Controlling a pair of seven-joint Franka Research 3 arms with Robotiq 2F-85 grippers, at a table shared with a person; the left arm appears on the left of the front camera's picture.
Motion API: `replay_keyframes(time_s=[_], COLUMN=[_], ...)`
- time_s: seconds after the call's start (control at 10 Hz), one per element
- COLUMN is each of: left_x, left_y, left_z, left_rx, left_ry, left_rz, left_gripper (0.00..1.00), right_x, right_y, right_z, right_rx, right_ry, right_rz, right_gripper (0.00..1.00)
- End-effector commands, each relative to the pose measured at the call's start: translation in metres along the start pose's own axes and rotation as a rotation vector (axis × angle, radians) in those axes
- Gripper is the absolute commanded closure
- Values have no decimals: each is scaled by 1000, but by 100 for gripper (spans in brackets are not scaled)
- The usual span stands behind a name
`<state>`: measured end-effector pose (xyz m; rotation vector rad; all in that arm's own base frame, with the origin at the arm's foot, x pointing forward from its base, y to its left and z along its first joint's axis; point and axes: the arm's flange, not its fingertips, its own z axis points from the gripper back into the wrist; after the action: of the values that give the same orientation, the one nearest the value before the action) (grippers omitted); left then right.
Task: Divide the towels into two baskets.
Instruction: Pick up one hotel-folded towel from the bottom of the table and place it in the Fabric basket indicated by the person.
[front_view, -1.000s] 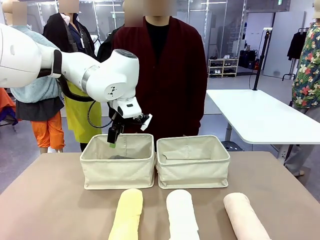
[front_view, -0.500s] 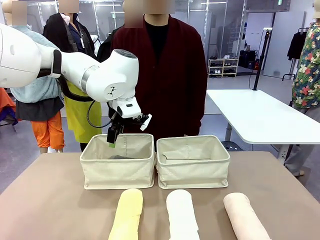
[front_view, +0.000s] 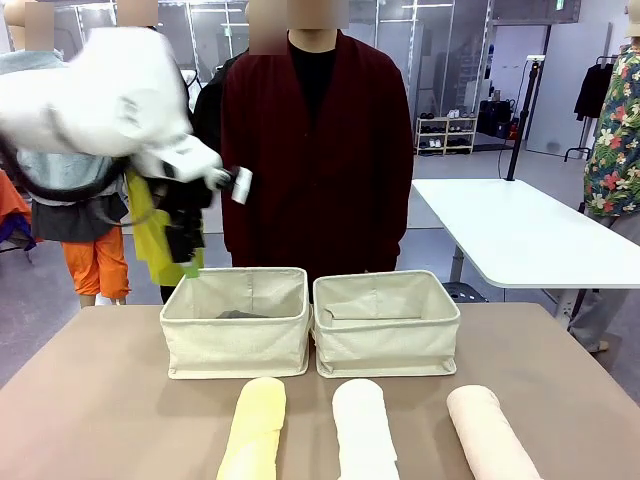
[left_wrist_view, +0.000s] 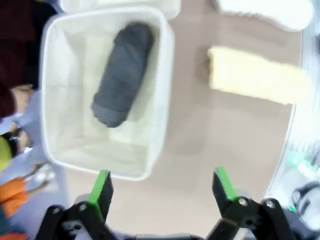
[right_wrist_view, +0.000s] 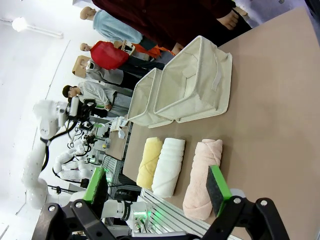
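Inside the left cream canvas basket (front_view: 235, 345), toward the table's (front_view: 100, 400) far edge, lies the rolled dark grey terry towel (left_wrist_view: 122, 75), so the raised left gripper (left_wrist_view: 162, 185) stands spread and empty. The right gripper (right_wrist_view: 157, 185), likewise unclenched, overlooks the pale yellow roll (front_view: 253, 430), white roll (front_view: 364, 430) and pale pink roll (front_view: 490, 435), which await sorting along the near edge.
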<state>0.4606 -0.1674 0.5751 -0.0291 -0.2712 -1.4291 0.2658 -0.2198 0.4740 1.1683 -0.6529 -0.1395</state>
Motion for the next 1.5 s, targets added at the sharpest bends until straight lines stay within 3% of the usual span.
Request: replay_keyframes(time_s=[0.0, 0.2, 0.4, 0.5, 0.8, 0.9, 1.0, 1.1, 1.3, 1.4], left_x=[-71, -142, -215, -254, -363, -392, -404, -403, -403, -416], left_y=[-38, -53, -60, -67, -111, -126, -131, -130, -130, -141], left_z=[10, 19, 21, 13, -23, -35, -37, -36, -36, -47], left_rx=[-99, -249, -318, -366, -426, -460, -470, -499, -506, -478], left_ry=[-220, -398, -588, -629, -879, -875, -896, -848, -801, -847], left_rz=[170, 381, 547, 631, 841, 929, 993, 1032, 1037, 1030], left_gripper=[0, 0, 0, 0, 0, 0, 0, 0, 0, 0], right_x=[-1, -1, -1, -1, -1, -1, -1, -1, -1, -1], right_y=[2, 2, 2, 2, 2, 2, 2, 2, 2, 2], right_z=[2, 2, 2, 2, 2, 2, 2, 2, 2, 2], right_rx=[13, 13, 13, 13, 13, 13, 13, 13, 13, 13], right_ry=[-5, -5, -5, -5, -5, -5, -5, -5, -5, -5], right_rz=[10, 10, 10, 10, 10, 10, 10, 10, 10, 10], right_gripper=[0, 0, 0, 0, 0, 0, 0, 0, 0, 0])
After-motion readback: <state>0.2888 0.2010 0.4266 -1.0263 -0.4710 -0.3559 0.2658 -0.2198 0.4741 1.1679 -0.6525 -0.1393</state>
